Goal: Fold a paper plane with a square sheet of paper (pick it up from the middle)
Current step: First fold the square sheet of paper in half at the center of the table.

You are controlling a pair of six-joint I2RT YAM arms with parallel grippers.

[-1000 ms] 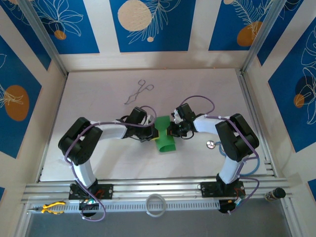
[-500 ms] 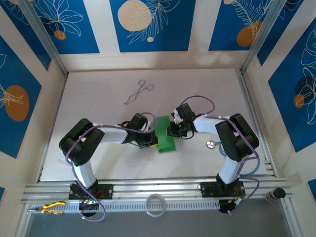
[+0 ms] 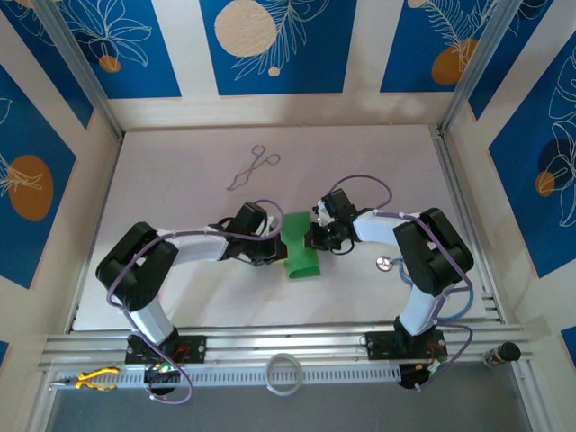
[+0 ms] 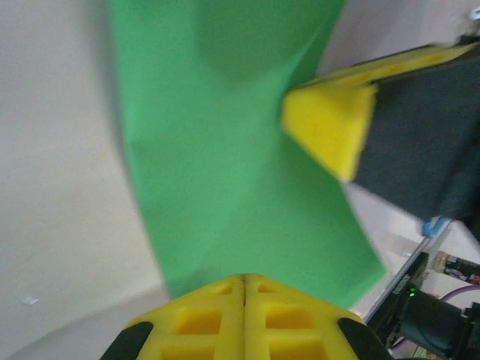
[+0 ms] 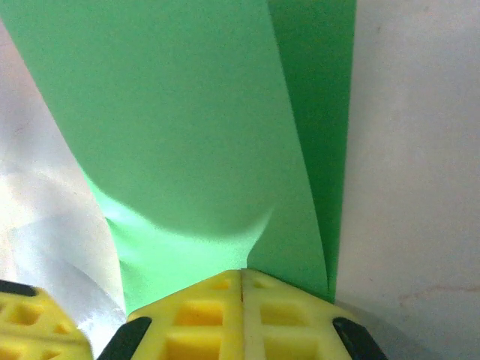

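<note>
- Our right hand (image 5: 241, 274) alone pinches the square sheet of paper (image 3: 301, 254).
- We judge it light, floppy and easily torn, so hold its edges gently.

The thin bright green sheet of paper (image 3: 300, 252) (image 4: 225, 150) (image 5: 180, 112) is bent over into a loose doubled band, curved rather than flat, near the middle of the white table (image 3: 180, 288).
</note>
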